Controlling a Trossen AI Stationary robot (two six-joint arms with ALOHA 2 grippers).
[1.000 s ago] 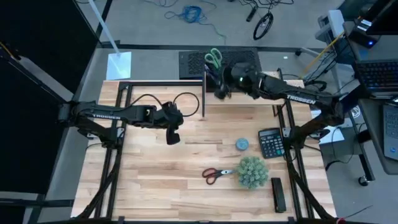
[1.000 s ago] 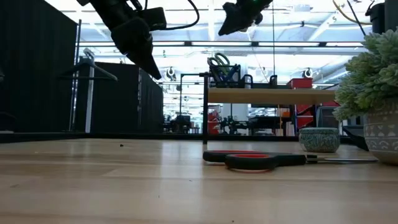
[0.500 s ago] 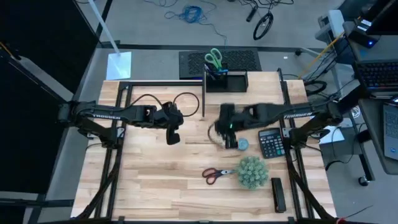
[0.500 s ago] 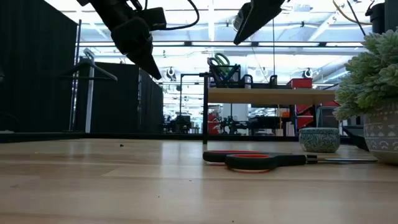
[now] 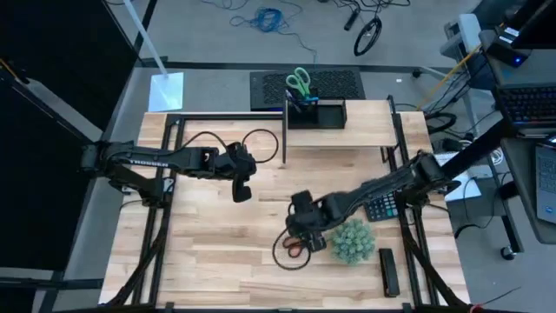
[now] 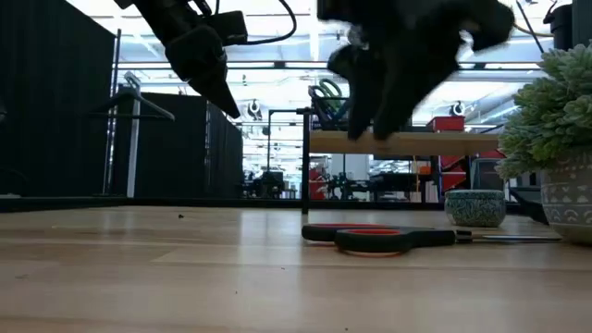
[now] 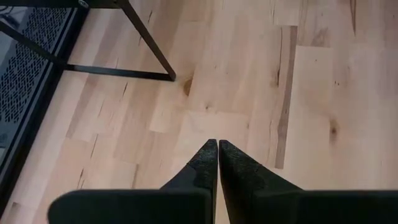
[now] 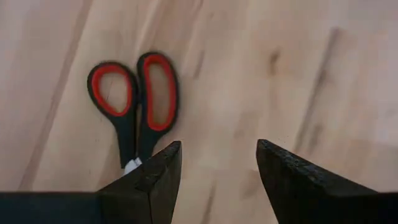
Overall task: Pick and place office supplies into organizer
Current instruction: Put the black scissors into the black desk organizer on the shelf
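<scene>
The red-and-black-handled scissors [image 8: 134, 99] lie flat on the wooden table near its front edge, also seen in the low view [image 6: 388, 238]. My right gripper [image 8: 217, 168] hovers open just above them [image 5: 306, 228], the handles beside one finger and nothing between the fingers. The black mesh organizer [image 5: 315, 113] stands on the wooden riser at the far edge, with green-handled scissors [image 5: 300, 83] sticking up out of it. A blue-grey disc [image 6: 475, 207] rests on the table. My left gripper [image 7: 217, 148] is shut and empty, held high over the table's left middle [image 5: 241, 189].
A fuzzy green plant ball [image 5: 352, 241] stands right beside the scissors, toward the table's right. The black calculator [image 5: 380, 207] lies partly under my right arm. A slim black object [image 5: 389, 271] lies at the front right corner. Bare wood stretches under my left gripper.
My right gripper has swept from the organizer at the far edge toward the near edge and down, and now stands just over the red scissors. The scissors have not moved.
</scene>
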